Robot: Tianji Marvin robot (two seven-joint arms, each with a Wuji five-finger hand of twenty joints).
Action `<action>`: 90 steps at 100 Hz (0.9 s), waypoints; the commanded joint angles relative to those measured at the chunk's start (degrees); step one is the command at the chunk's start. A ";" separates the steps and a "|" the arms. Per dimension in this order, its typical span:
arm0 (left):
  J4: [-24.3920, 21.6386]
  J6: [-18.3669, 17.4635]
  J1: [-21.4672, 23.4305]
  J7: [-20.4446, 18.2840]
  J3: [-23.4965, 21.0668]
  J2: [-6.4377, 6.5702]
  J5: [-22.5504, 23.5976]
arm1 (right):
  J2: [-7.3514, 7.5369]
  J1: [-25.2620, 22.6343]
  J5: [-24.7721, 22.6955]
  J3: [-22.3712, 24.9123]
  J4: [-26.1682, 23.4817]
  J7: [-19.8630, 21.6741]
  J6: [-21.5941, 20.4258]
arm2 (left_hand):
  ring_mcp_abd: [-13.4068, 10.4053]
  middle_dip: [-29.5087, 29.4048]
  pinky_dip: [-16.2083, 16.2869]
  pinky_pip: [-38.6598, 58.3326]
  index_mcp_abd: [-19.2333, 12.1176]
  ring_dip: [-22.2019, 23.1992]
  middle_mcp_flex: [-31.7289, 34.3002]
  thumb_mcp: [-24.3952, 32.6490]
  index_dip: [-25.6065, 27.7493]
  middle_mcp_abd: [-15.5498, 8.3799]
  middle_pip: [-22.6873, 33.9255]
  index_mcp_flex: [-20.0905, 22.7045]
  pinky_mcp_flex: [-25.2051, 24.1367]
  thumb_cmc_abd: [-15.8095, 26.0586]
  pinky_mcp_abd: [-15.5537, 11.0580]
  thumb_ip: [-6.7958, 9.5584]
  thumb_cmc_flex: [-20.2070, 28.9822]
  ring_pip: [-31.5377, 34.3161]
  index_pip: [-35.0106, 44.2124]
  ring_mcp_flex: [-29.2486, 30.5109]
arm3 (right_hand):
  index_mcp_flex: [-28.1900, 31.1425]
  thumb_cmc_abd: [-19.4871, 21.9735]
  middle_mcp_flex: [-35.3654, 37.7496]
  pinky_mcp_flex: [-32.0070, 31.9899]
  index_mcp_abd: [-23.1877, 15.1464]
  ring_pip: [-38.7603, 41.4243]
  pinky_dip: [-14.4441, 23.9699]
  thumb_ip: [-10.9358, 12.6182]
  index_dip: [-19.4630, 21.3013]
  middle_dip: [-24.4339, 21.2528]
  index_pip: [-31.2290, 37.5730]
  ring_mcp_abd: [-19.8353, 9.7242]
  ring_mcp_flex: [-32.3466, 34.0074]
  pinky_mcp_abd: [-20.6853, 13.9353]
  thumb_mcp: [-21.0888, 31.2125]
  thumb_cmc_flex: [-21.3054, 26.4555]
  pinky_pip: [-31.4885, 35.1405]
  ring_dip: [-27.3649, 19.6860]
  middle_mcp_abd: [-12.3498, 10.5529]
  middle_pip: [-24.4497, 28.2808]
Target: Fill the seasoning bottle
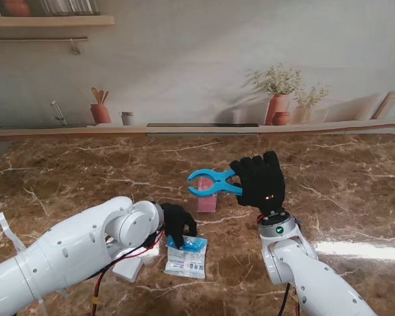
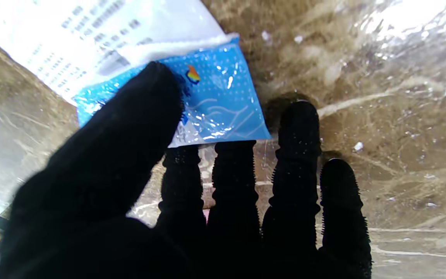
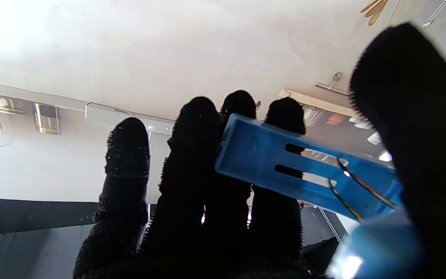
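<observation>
Stand view: right hand holds blue clip, mouth pointing left.

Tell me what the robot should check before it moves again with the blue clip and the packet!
1. Right hand holds the clip: ok, fingers closed on its handle, raised above the table.
2. Clip is open: ok, its tips stand apart over the pink block.
3. Left hand pins the packet: ok, thumb presses the blue end; two of the other fingers reach under it.
4. Packet lies flat: no, its blue end is raised over the fingertips.
5. Packet is already cut open: cannot tell.
6. Seasoning bottle is ready: cannot tell, no bottle is clearly seen.
</observation>
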 commanded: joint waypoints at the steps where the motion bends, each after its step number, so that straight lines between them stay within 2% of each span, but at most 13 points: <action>1: 0.73 0.49 0.91 -1.65 1.08 0.45 -0.18 | -0.07 -0.31 0.02 0.10 -0.05 0.68 0.26 | -1.58 3.55 -0.55 1.67 6.01 1.38 -1.17 0.58 -11.02 -2.60 -0.41 -4.84 -1.24 -1.32 0.68 -1.28 1.40 -5.01 13.23 0.12 | 9.35 5.79 8.09 -0.94 -12.60 -0.51 0.45 0.64 7.90 4.32 28.59 -1.99 -1.47 0.18 0.27 5.72 -0.54 0.19 -7.80 21.50; 10: 0.17 0.27 1.37 -1.70 0.87 0.66 0.51 | -0.10 -0.24 0.10 0.08 -0.02 0.60 0.22 | -1.62 8.50 -0.82 0.92 12.10 4.95 -5.52 -1.44 -33.59 -5.69 8.93 -4.66 -2.78 -0.41 0.61 -1.22 0.74 -5.03 -6.70 -1.60 | 9.35 5.82 8.14 -0.97 -12.60 -0.63 0.46 0.56 7.92 4.19 28.57 -1.99 -1.51 0.20 0.25 5.67 -0.57 0.09 -7.81 21.41; 15: -0.07 0.27 1.67 -1.59 0.75 0.70 1.04 | -0.12 -0.19 0.16 0.07 0.03 0.49 0.21 | -1.31 10.34 -0.72 0.62 12.43 5.84 -6.38 -1.33 -35.96 -5.96 12.51 -2.28 -3.19 -0.25 1.00 -1.28 0.45 -4.61 -6.85 -2.20 | 9.35 5.81 8.09 -0.97 -12.60 -0.71 0.47 0.54 7.93 4.15 28.56 -2.02 -1.55 0.21 0.26 5.77 -0.58 0.02 -7.82 21.37; 21: -0.05 0.00 1.67 -1.43 0.90 0.71 1.29 | -0.13 -0.17 0.19 0.11 0.04 0.44 0.20 | -0.46 13.21 -0.78 -0.16 8.14 7.45 -6.31 -0.78 -30.53 -5.29 15.01 3.52 -4.31 0.29 0.87 -1.52 1.32 -4.04 3.09 -3.86 | 9.33 5.87 8.07 -0.97 -12.59 -0.77 0.48 0.52 7.95 4.11 28.56 -2.03 -1.53 0.21 0.24 5.78 -0.59 -0.03 -7.82 21.34; 26: 0.07 -0.22 1.53 -1.40 1.17 0.70 1.32 | -0.14 -0.19 0.19 0.15 0.01 0.41 0.21 | -0.22 16.53 -0.68 -0.51 1.78 8.73 -6.55 -2.69 -24.35 -4.85 15.87 3.84 -4.99 1.41 0.57 -1.06 2.91 -3.75 13.41 -5.60 | 9.28 6.05 7.98 -0.99 -12.58 -0.80 0.48 0.50 7.98 4.06 28.56 -2.03 -1.52 0.20 0.19 5.78 -0.61 -0.07 -7.86 21.27; 29: 0.29 -0.47 1.70 -1.04 1.02 0.59 1.29 | -0.14 -0.21 0.18 0.19 -0.04 0.39 0.23 | 0.02 17.20 -0.67 -0.63 0.20 8.86 -6.77 -2.35 -21.73 -4.25 15.98 3.97 -5.27 1.80 0.43 -0.92 3.36 -3.93 16.32 -6.45 | 9.27 6.11 7.98 -1.02 -12.57 -0.82 0.48 0.48 8.00 4.05 28.57 -2.01 -1.55 0.20 0.14 5.84 -0.63 -0.10 -7.88 21.26; 34: 0.70 -0.65 1.94 -0.32 0.87 0.36 1.16 | -0.16 -0.27 0.18 0.26 -0.10 0.29 0.28 | 0.70 20.35 -0.53 -1.41 -0.75 8.35 -8.42 1.50 -15.68 -2.57 11.01 3.94 -6.54 2.70 -0.01 -1.36 2.90 -5.74 18.37 -10.07 | 9.19 6.22 7.95 -1.02 -12.52 -0.87 0.48 0.47 8.04 4.04 28.59 -1.97 -1.60 0.21 0.08 5.85 -0.66 -0.14 -7.87 21.25; 36: 0.76 -0.72 1.79 -0.41 1.04 0.38 1.06 | -0.17 -0.29 0.19 0.29 -0.12 0.24 0.29 | 0.55 19.86 -0.46 -2.11 -1.13 6.62 -10.97 3.99 -11.92 -1.80 5.39 2.39 -7.33 4.07 -0.64 -1.38 1.91 -7.86 18.17 -12.80 | 9.17 6.27 7.94 -1.02 -12.50 -0.88 0.48 0.47 8.06 4.04 28.60 -1.96 -1.60 0.21 0.07 5.88 -0.66 -0.15 -7.87 21.24; 38: 0.75 -0.79 1.58 -0.62 1.26 0.43 0.94 | -0.17 -0.31 0.20 0.32 -0.13 0.20 0.30 | 0.25 17.33 -0.47 -2.39 -1.26 5.60 -12.72 5.24 -9.80 -1.33 1.38 1.12 -7.52 5.01 -0.98 -1.17 1.46 -9.01 18.62 -13.99 | 9.17 6.34 7.94 -1.02 -12.50 -0.88 0.48 0.48 8.07 4.04 28.60 -1.96 -1.60 0.21 0.07 5.91 -0.66 -0.16 -7.87 21.24; 43: 0.73 -0.89 1.41 -1.02 1.29 0.50 0.51 | -0.18 -0.34 0.21 0.39 -0.13 0.17 0.30 | -0.31 0.72 -0.65 -2.93 -1.07 -0.87 -16.01 10.23 -3.21 0.32 -2.63 -2.14 -7.00 6.77 -2.46 -0.80 0.17 -12.75 19.78 -14.46 | 9.14 6.41 7.94 -1.02 -12.47 -0.89 0.49 0.49 8.11 4.04 28.63 -1.95 -1.61 0.21 0.02 5.96 -0.67 -0.17 -7.87 21.25; 50: 0.61 -0.27 2.00 -1.10 0.31 0.35 -0.79 | -0.14 -0.37 0.19 0.43 -0.04 0.30 0.23 | -1.11 -13.15 -0.42 -0.58 -1.11 -6.33 -6.61 11.22 1.30 1.34 -6.33 -4.41 -4.11 7.26 -4.67 -1.81 1.68 -12.55 20.93 -7.11 | 9.11 6.48 7.95 -1.02 -12.42 -0.88 0.49 0.50 8.17 4.03 28.66 -1.97 -1.57 0.21 -0.04 6.00 -0.67 -0.20 -7.82 21.25; 61: 0.34 -0.56 4.33 0.43 -2.88 0.02 -0.63 | -0.09 -0.36 0.39 0.27 0.61 0.64 0.02 | -2.66 -12.31 0.33 5.77 -2.27 -6.16 6.50 13.66 2.10 -0.56 -5.21 -4.55 2.24 5.59 -5.81 -2.90 1.36 -4.97 22.28 3.33 | 9.16 5.94 8.19 -0.85 -12.32 -0.76 0.53 0.49 8.48 4.03 28.99 -1.99 -1.30 0.19 0.08 6.22 -0.62 -0.21 -7.77 21.37; 90: -0.55 -4.20 11.80 9.85 -11.34 -1.27 4.74 | 0.07 -0.89 1.54 -0.69 3.24 3.31 0.14 | -3.42 -6.33 -1.38 8.26 -4.48 -2.84 10.32 22.34 0.93 -5.20 -1.89 -0.68 6.49 -1.82 -8.04 -2.70 -2.08 -0.89 25.20 8.85 | 10.11 4.38 9.08 -0.22 -12.18 0.08 0.75 0.29 9.05 4.29 29.00 -1.96 -0.57 0.33 1.68 5.89 -0.25 0.18 -7.54 21.91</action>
